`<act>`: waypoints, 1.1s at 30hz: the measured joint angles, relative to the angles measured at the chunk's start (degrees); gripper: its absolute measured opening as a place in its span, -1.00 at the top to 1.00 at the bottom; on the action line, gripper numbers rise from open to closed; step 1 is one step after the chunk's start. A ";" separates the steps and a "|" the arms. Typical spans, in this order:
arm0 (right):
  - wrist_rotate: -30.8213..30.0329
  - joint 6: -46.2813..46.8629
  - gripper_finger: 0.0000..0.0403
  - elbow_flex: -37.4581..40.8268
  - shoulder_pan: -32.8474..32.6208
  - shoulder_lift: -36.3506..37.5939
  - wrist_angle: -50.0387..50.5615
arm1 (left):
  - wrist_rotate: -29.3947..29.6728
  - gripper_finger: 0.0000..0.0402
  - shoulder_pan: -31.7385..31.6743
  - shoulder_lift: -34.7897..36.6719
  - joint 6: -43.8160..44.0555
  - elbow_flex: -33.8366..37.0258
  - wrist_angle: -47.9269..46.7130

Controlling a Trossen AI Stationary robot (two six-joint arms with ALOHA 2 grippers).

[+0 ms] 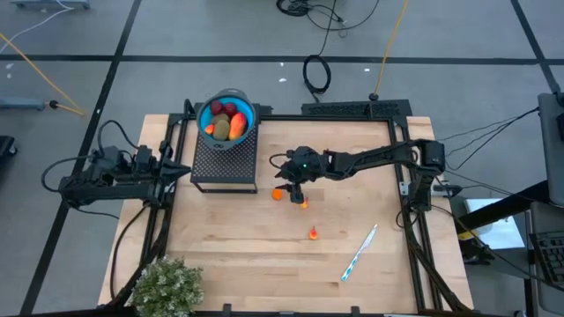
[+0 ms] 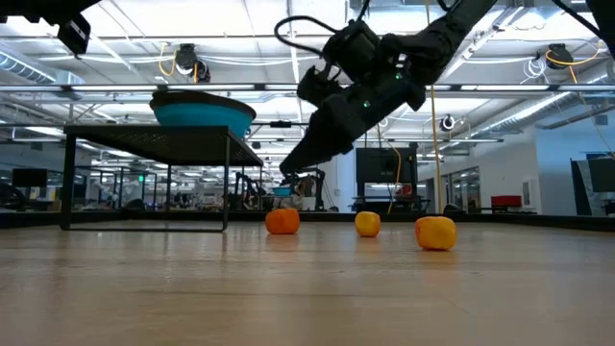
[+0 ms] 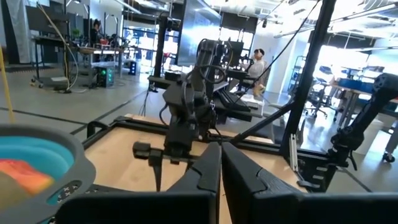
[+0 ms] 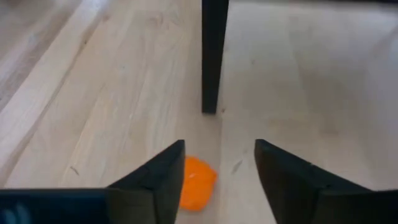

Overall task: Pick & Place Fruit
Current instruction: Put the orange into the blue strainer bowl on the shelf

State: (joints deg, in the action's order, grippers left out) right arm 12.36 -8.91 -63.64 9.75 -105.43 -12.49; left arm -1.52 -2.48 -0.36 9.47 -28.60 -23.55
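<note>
A blue bowl (image 1: 227, 119) sits on top of a black mesh stand (image 1: 224, 163) and holds brown-green, dark red and red-orange fruit. Three tiny orange bits lie on the table: one (image 1: 278, 195) near the stand, one (image 1: 305, 203) beside it, and one (image 1: 313, 233) nearer the front. My right gripper (image 1: 291, 188) is open and hovers just above the first bit (image 4: 198, 183), which shows between its fingers close to one of them; in the low view the gripper (image 2: 293, 176) stands above that bit (image 2: 282, 221). My left gripper (image 3: 221, 165) is shut and waits at the table's left, beside the stand.
A white-and-blue pen (image 1: 359, 254) lies toward the table's near right. A bushy green plant (image 1: 167, 286) stands at the near left corner. A stand leg (image 4: 214, 56) rises just beyond the right gripper. Bare wood (image 1: 238, 255) lies in front of the stand.
</note>
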 joint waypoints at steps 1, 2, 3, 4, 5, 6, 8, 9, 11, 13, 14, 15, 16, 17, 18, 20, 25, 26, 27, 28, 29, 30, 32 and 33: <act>0.02 0.96 0.00 0.00 -0.08 -0.47 -0.04 | 0.02 0.93 0.00 0.00 0.15 0.00 0.00; 0.02 1.72 -0.05 0.00 -0.10 -1.09 -0.44 | 0.00 0.92 0.00 0.00 0.40 0.00 0.04; 0.02 2.35 -0.10 0.00 -0.10 -1.75 -1.22 | 0.03 0.92 0.00 0.00 0.73 0.00 0.09; -0.01 2.92 -0.14 0.00 -0.10 -2.50 -1.82 | 0.03 0.93 0.00 0.00 0.81 0.00 0.09; -0.09 3.54 -0.18 0.00 -0.08 -3.12 -1.84 | 0.01 0.94 0.00 0.00 0.95 0.00 0.12; -0.09 3.94 -0.22 0.04 -0.10 -3.82 -2.10 | 0.02 0.96 0.00 0.00 0.98 0.00 0.16; -0.10 4.91 -0.27 0.04 -0.28 -5.00 -3.55 | 0.02 0.99 0.00 0.00 1.06 0.00 0.16; -0.11 5.24 -0.29 0.04 -0.46 -5.49 -3.66 | 0.02 0.99 0.00 0.00 1.17 0.00 0.20; -0.16 5.25 -0.32 0.04 -1.02 -6.53 -3.72 | 0.02 0.98 0.00 0.00 1.53 0.00 0.28; -0.16 5.25 -0.34 0.04 -1.66 -7.27 -3.55 | 0.02 0.94 0.00 0.00 1.56 0.00 0.28; -0.22 5.23 -0.34 0.04 -2.01 -7.37 -3.62 | 0.02 0.93 0.00 0.00 1.58 0.00 0.28; -0.29 5.23 -0.34 0.04 -2.30 -7.48 -3.87 | 0.00 0.91 0.00 0.00 1.61 0.00 0.28; -0.35 5.23 -0.34 0.02 -2.55 -7.72 -4.36 | -0.02 0.90 0.00 0.00 1.62 0.00 0.28; -0.53 5.25 -0.34 -0.04 -2.77 -7.86 -4.35 | 0.00 0.90 0.00 0.00 1.62 0.00 0.28; -1.26 5.24 -0.34 -0.03 -2.98 -7.93 -3.84 | -0.01 0.90 0.00 0.00 1.62 0.00 0.27; -2.97 5.16 -0.35 0.04 -3.28 -7.97 -3.58 | -0.02 0.90 0.00 0.00 1.64 0.00 0.28; -3.43 5.14 -0.35 0.04 -3.47 -7.97 -3.54 | -0.12 0.97 0.00 0.00 1.63 0.00 0.26; -3.30 5.10 -0.34 0.04 -3.47 -7.97 -3.52 | -0.14 0.98 0.00 0.00 1.64 0.00 0.26; -3.28 5.15 -0.33 0.04 -3.49 -7.97 -3.52 | -0.14 0.99 0.00 0.00 1.65 0.00 0.26; -3.28 5.21 -0.32 0.04 -3.49 -8.00 -3.47 | -0.15 0.99 0.00 0.00 1.64 0.00 0.26; -3.29 5.21 -0.32 0.01 -3.49 -8.41 -3.50 | -0.17 0.98 0.00 0.00 1.65 0.00 0.26; -3.37 5.20 -0.31 -0.03 -3.49 -9.04 -3.58 | -0.15 0.97 0.00 0.00 1.66 0.00 0.26; -3.59 5.14 -0.31 0.03 -3.49 -10.37 -3.38 | -0.17 0.93 0.00 0.00 1.69 0.00 0.24; -3.67 5.20 -0.31 0.05 -3.49 -10.61 -3.61 | -0.15 0.92 0.00 0.00 1.79 0.00 0.26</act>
State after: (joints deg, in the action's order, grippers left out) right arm 8.69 -3.71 -63.59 6.26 -116.05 -16.10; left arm -1.67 -2.48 -0.36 11.27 -28.60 -23.29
